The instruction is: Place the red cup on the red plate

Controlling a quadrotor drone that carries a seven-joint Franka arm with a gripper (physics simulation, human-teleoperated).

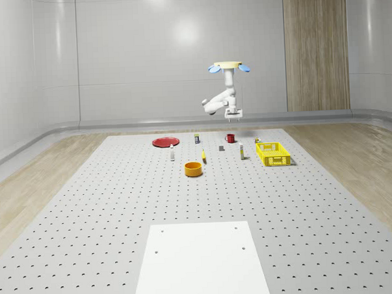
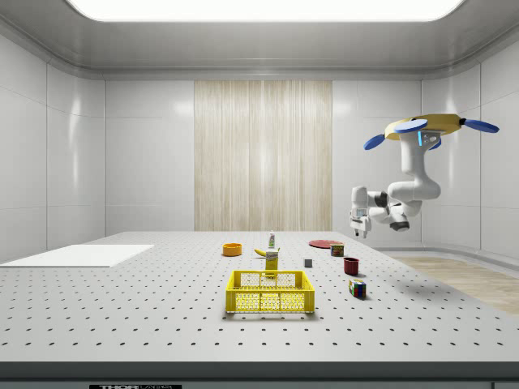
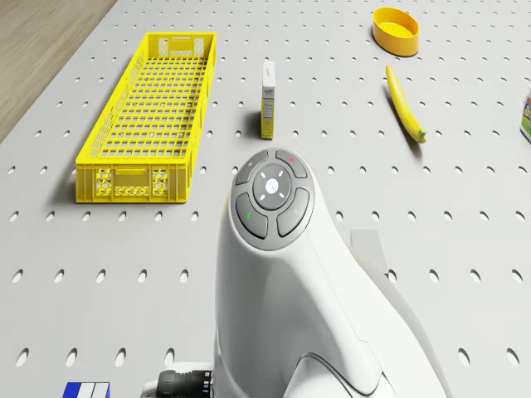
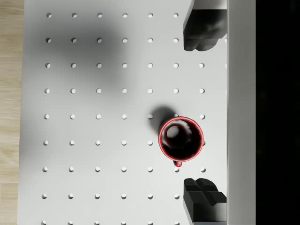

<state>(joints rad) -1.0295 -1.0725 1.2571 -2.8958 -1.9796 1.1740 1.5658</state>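
The drone (image 1: 228,66) hovers above the bench (image 1: 88,210), arm bent downward so its jaws hang spread apart straight over the red cup (image 4: 181,139), lined up to straddle it. The red plate (image 1: 164,142) waits well apart.
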